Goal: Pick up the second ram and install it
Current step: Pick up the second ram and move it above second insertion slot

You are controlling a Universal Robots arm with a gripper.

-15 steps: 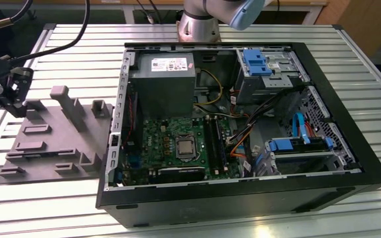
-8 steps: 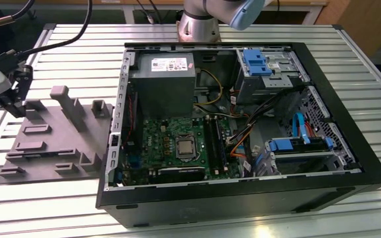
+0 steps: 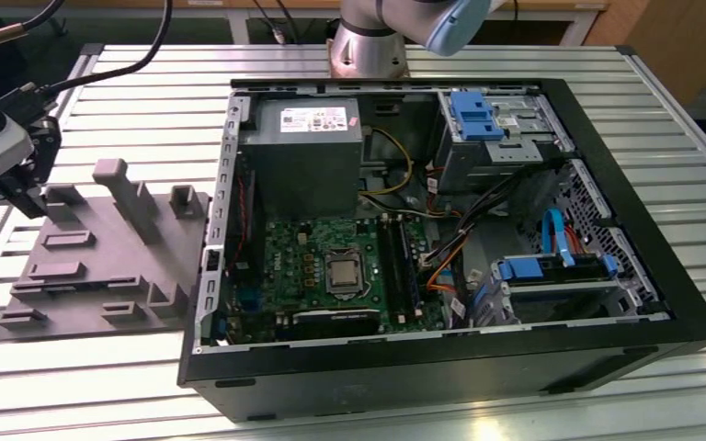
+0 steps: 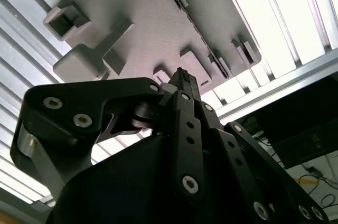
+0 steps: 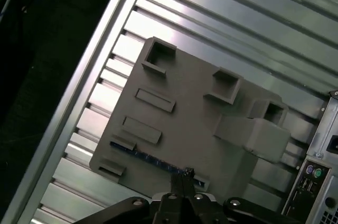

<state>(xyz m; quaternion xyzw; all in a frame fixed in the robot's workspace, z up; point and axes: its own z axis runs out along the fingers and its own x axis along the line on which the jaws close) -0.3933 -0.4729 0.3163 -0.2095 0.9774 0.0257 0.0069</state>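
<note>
Gripper (image 3: 19,200) hangs at the exterior view's far left, raised above the slatted table (image 3: 108,372) and off the far left corner of the tray (image 3: 96,266). It touches nothing.

Fingers are drawn together, tip to tip. In the first wrist view the tips (image 5: 185,173) meet with barely a slit between them. In the second wrist view the gripper (image 4: 182,73) narrows to a single point against the tray (image 4: 148,28).

Second ram (image 5: 145,157) sits in the tray (image 5: 195,108), a thin dark-blue strip standing on its long edge. It runs along the tray side opposite the row of hollow posts, its ends beside small raised tabs. In the first wrist view the fingertips line up over the strip near one end. The exterior view shows the gripper held high, so there is no contact with the ram.

Tray is grey and lies flat on the table, with square hollow posts along one side and one taller solid block. Shallow rectangular pads lie across its middle.

Case (image 3: 451,372) lies open on its side just beside the tray, toward the exterior view's right. Inside it is the green board (image 3: 298,243) with a silver chip at its centre. I cannot tell whether a stick is seated in the long dark slots beside the chip.

Arm base (image 3: 371,41) stands behind the case.
</note>
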